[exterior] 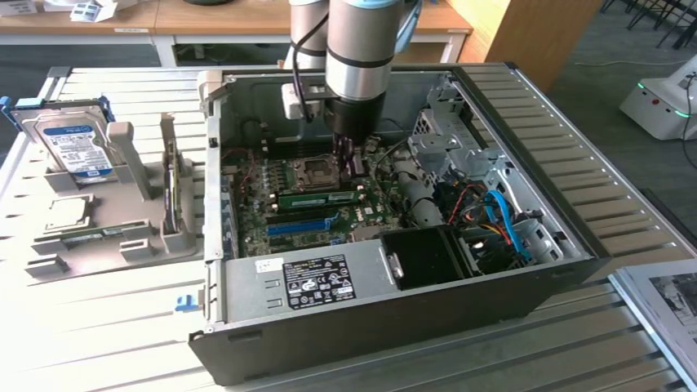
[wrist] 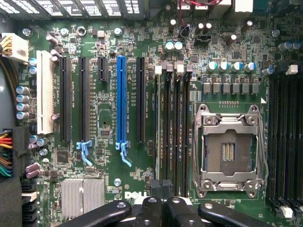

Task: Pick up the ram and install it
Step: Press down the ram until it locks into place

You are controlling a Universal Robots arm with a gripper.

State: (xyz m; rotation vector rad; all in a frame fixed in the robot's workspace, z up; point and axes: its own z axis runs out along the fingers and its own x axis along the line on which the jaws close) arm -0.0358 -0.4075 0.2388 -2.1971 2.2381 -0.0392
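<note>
"DELL" in white on the green motherboard [wrist: 142, 194], other labels too small to read

Slatted metal table [exterior: 610, 147], wooden desks [exterior: 163, 20] behind, grey floor [exterior: 610, 65].

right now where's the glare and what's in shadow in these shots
Exterior view: the slatted table is washed out at that view's left, and the hard drive label glares; the case interior is dim around the ram. Wrist view: the motherboard is evenly lit, the white slot blown out, the gripper dark.
</note>
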